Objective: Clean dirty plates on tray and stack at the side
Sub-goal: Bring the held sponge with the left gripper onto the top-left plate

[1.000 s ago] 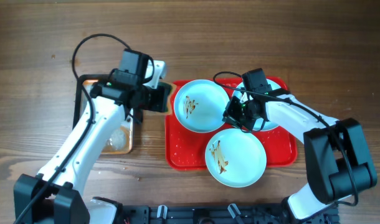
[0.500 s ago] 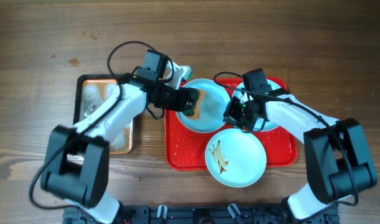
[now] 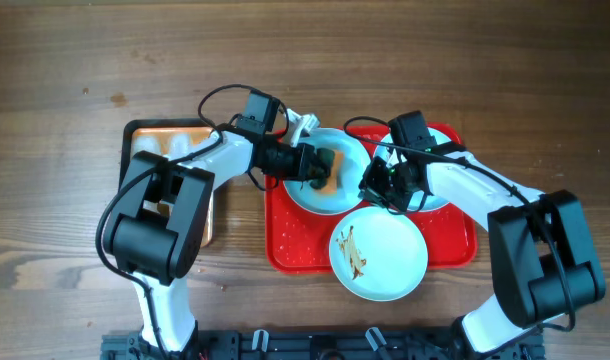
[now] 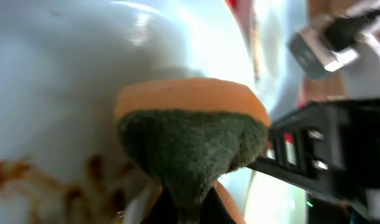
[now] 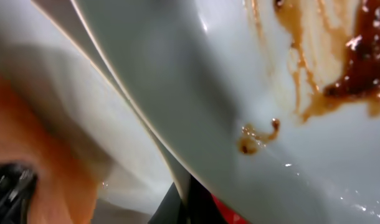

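Observation:
Three pale plates lie on the red tray [image 3: 285, 240]. My left gripper [image 3: 315, 165] is shut on an orange and green sponge [image 4: 190, 143] and presses it into the back-left plate [image 3: 340, 150], beside brown smears [image 4: 65, 186]. My right gripper [image 3: 378, 187] is shut on that plate's right rim [image 5: 177, 168]. The front plate [image 3: 385, 255] carries a brown smear. The back-right plate [image 3: 440, 195] is mostly hidden under my right arm.
A dark metal tray [image 3: 145, 135] stands left of the red tray, largely covered by my left arm. Bare wooden table surrounds both trays. Cables loop above the arms.
My left arm has swung right from the metal tray to the back-left plate, carrying the sponge onto it. The right arm has not moved.

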